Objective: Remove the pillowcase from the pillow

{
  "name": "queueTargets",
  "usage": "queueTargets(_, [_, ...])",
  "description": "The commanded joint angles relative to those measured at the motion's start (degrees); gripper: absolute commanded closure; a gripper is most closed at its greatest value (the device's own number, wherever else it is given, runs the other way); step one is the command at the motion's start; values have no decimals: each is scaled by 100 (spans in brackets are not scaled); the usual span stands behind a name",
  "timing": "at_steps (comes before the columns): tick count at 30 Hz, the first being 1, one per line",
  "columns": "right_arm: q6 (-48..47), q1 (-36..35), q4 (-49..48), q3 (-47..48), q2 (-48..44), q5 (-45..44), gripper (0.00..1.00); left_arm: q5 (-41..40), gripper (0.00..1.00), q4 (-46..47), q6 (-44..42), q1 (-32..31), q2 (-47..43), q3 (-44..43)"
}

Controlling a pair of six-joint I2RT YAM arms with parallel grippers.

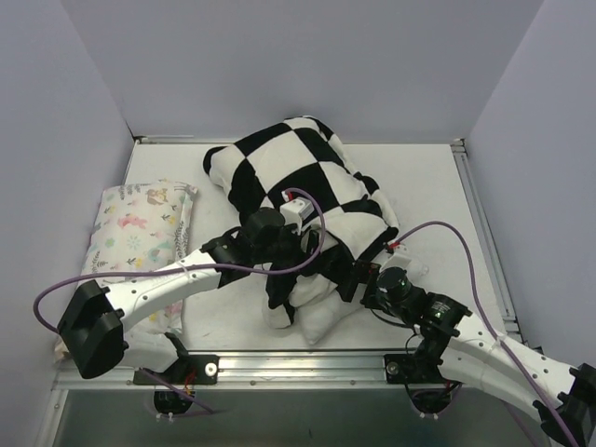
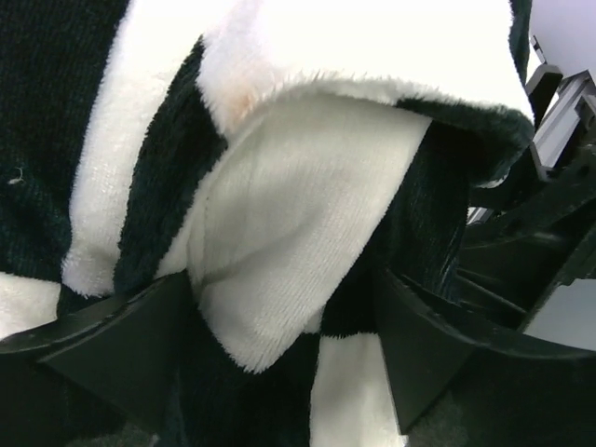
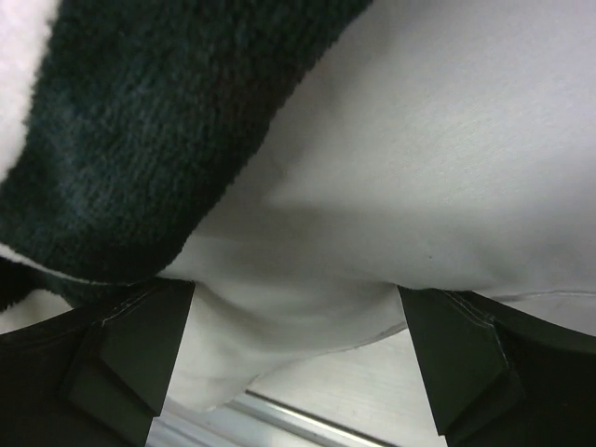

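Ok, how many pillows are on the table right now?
2: the white pillow mid-table, mostly inside the checkered pillowcase, and the floral pillow at the left. Another could be hidden underneath.

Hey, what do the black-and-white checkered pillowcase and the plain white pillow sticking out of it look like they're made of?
Black-and-white checkered pillowcase: plush, fleece-like fabric, probably synthetic; short fuzzy pile shows along its edges. Plain white pillow: smooth, matte woven cloth, possibly cotton, with fine soft creases and no pile.
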State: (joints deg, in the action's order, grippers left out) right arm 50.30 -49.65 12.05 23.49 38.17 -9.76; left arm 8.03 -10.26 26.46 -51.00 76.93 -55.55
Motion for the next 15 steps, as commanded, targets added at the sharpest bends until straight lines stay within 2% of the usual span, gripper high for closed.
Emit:
queueTargets(1, [234,-36,-932,-160,216,-754,0,199,17,666,193,-85,165,97])
queueTargets(3, [217,-27,-1029,-160,278,-931,7,103,30,701,211,-76,296,71])
queueTargets(4, [147,-36,-1021,-125,365,-1105,13,32,40,675,219,-76,358,27])
queueTargets(5, [103,-36,-986,-64,418,-1185,42,-107,65,622,237,-76,402,-26])
queueTargets(6, [68,-36,-907,119,480,-1264,65,-213,75,517,246,-68,480,-87])
queueTargets(8, [-46,-36,-460,366,638,-1571,100,-713,96,342,246,-41,543,-342])
queueTargets(9, [-99,-27,-302,480,656,-1686,100,-907,100,123,263,54,612,-482])
queueTargets(11, [-213,-27,225,806,613,-2054,100,-1294,100,-45,333,256,683,-816])
queueTargets(15, [-372,60,1322,1263,227,-2652,100,-1699,100,-282,605,1125,666,-1150])
